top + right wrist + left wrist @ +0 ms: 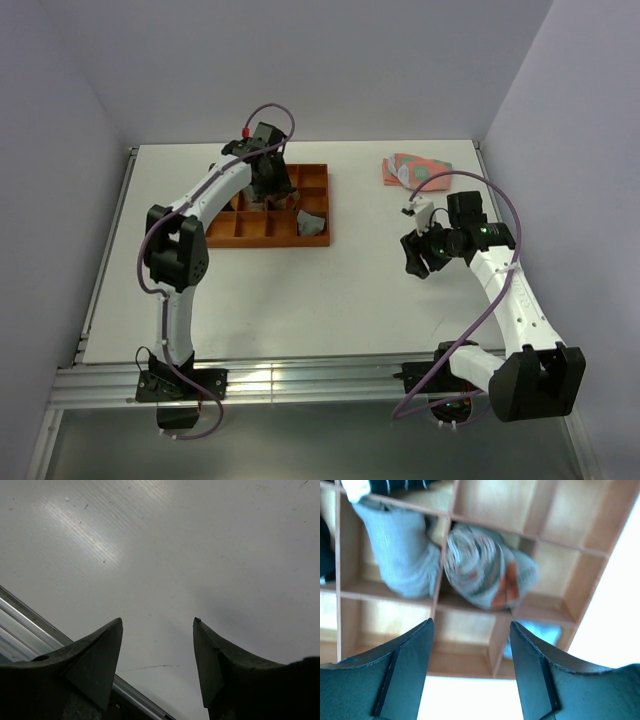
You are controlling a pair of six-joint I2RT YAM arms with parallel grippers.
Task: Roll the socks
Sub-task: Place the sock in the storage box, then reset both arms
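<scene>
The grey sock and the tan argyle sock are rolled together into one bundle (482,572), which lies in a compartment of the orange divided tray (470,665). The bundle shows grey fabric with orange and dark-brown patches. My left gripper (470,622) hangs open and empty just above the tray, near the bundle and not touching it. In the top view the left gripper (269,190) covers most of the bundle. My right gripper (157,620) is open and empty over bare table, far right of the tray (255,228); it also shows in the top view (415,257).
A plain grey sock roll (395,550) fills the compartment left of the bundle. A dark striped sock (400,484) lies at the top edge. Another grey roll (312,225) sits in the tray's near right corner. Pink-and-green socks (410,168) lie at the back right. A metal rail (300,380) runs along the near edge.
</scene>
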